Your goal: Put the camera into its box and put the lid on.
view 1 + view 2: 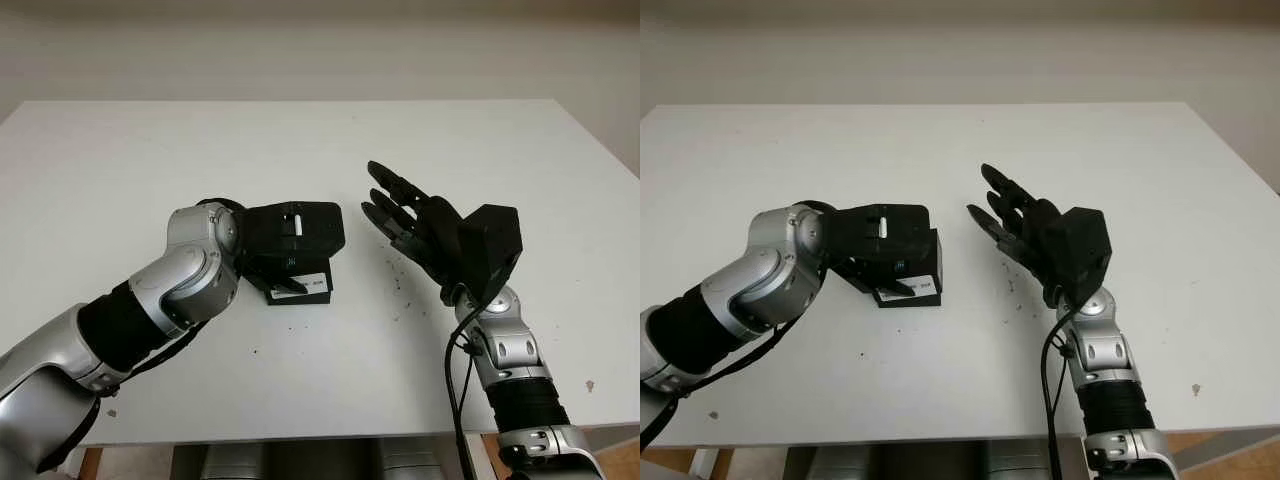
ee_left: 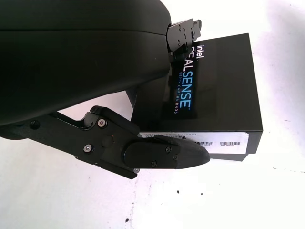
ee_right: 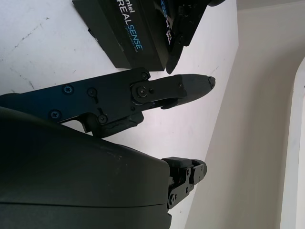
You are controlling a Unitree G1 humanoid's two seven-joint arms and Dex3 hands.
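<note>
A black rectangular cardboard box [image 2: 214, 90] printed "Intel RealSense Depth Camera D405", lid on, sits on the white surface [image 1: 300, 140] near its middle. A white barcode label runs along one side wall. The left hand [image 1: 290, 245] is over the box, covering most of it in the eye views; its fingers [image 2: 167, 155] reach along the labelled side and over the lid, but whether they clamp it I cannot tell. The right hand [image 1: 420, 225] hovers just beside the box, released and holding nothing. The camera itself cannot be made out
</note>
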